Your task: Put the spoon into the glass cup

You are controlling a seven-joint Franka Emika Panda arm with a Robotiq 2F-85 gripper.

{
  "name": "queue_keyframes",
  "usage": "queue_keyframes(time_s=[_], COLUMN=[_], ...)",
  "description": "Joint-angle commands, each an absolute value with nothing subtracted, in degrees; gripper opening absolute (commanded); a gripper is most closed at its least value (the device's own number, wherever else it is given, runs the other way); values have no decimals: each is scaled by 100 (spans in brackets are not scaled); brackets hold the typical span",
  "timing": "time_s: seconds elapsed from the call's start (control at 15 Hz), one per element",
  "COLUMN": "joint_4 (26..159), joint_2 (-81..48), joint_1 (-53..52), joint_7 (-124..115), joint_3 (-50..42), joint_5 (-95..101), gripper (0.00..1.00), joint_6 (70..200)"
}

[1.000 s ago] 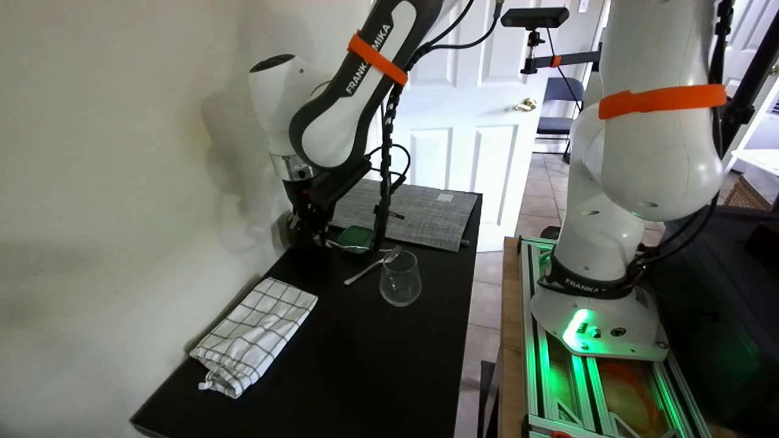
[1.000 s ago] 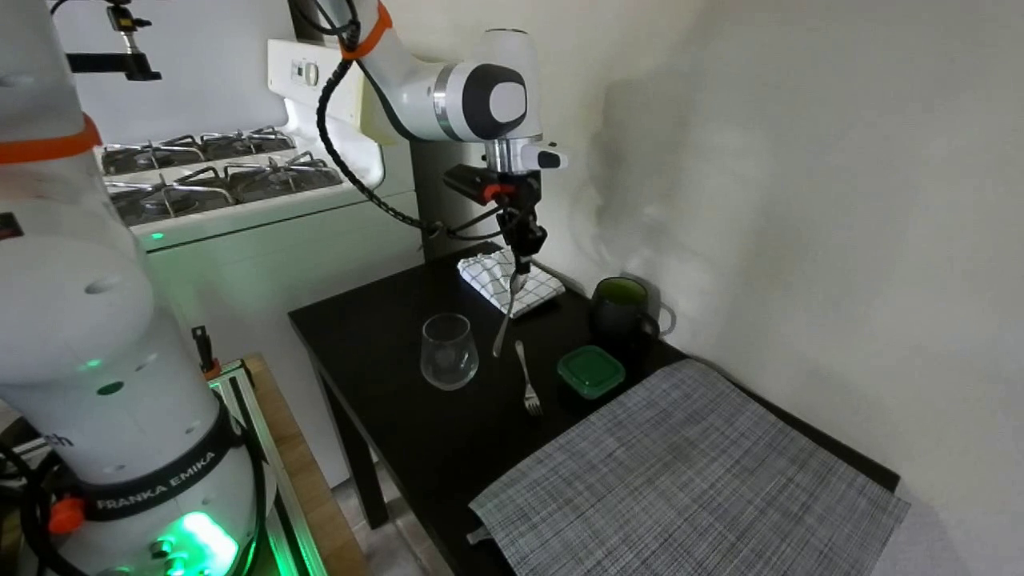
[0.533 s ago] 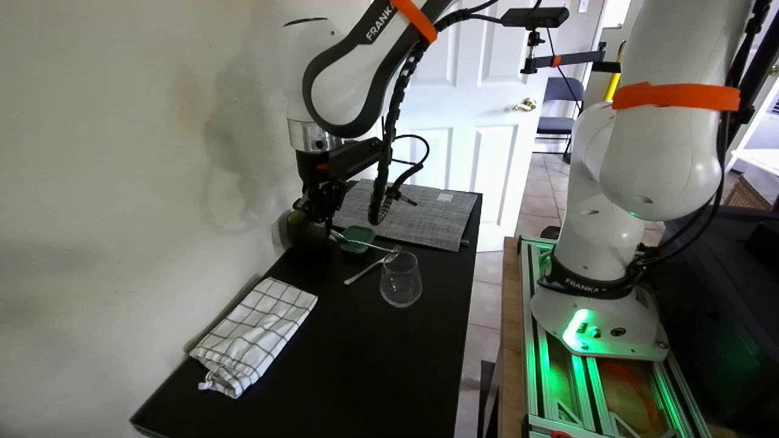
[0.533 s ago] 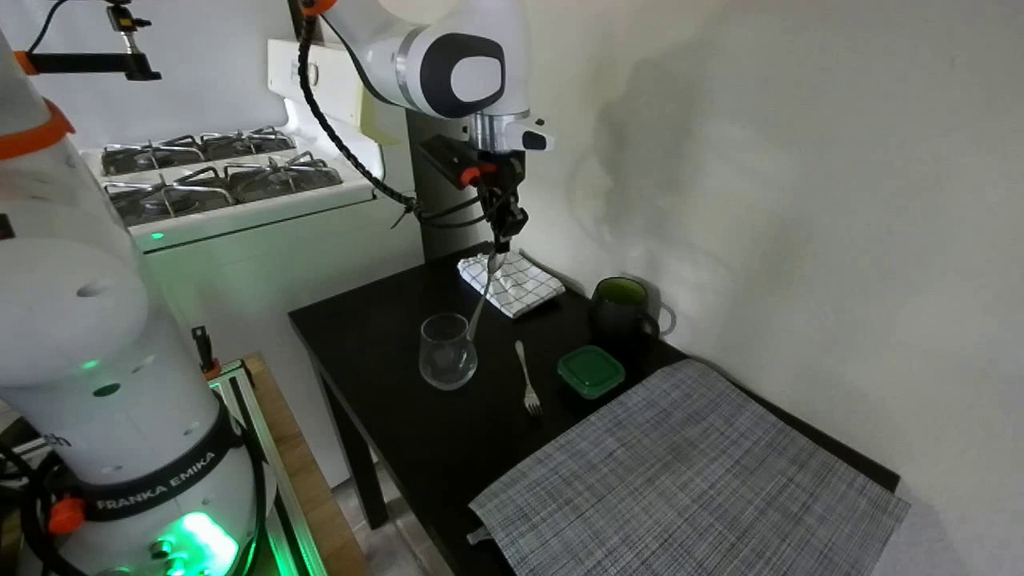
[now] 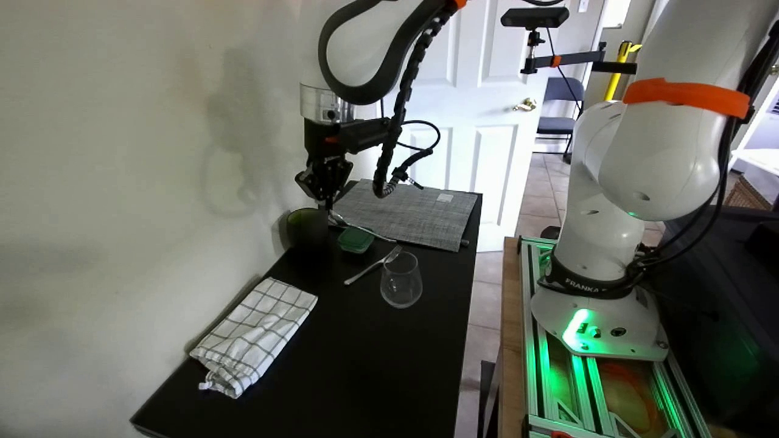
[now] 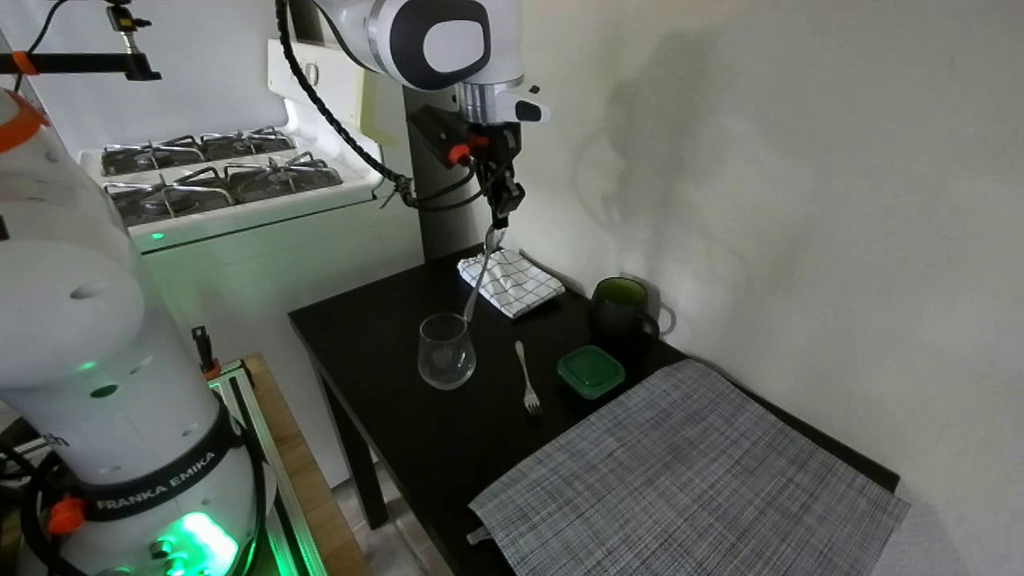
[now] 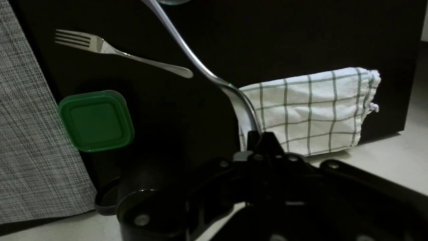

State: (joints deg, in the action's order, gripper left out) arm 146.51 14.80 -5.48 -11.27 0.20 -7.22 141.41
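Note:
The silvery spoon (image 5: 368, 231) is held in the air, tilted, in both exterior views (image 6: 481, 276). My gripper (image 6: 500, 223) is shut on its bowl end, and the handle slants down and away from the fingertips. In the wrist view the spoon (image 7: 187, 50) runs from the fingertips (image 7: 260, 137) to the top edge. The clear glass cup (image 6: 446, 356) stands upright on the dark table, also seen in an exterior view (image 5: 401, 283). The handle end appears close to the glass rim in one picture, but apart from it. In the wrist view only a sliver of the glass (image 7: 174, 1) shows.
A fork (image 6: 525, 376) lies beside the glass. A green lidded box (image 6: 590, 370) and a dark green mug (image 6: 620, 314) stand near the wall. A checked cloth (image 5: 255, 334) lies along the wall side. A grey placemat (image 6: 696, 480) covers one table end.
My gripper has risen with the spoon in it and moved right in one exterior view, left in the other. The spoon's handle end has lifted. The glass stays in place.

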Motion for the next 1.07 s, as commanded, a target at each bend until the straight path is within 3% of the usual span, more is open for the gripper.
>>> queue_keyframes(time_s=[0.0, 1.0], joint_4=[15091, 15770], joint_2=[1922, 2327], joint_1=[-576, -867], joint_7=[-612, 1057], joint_3=[5, -327], joint_5=[-1185, -2542], gripper=[1, 1], joint_6=[14159, 14359])
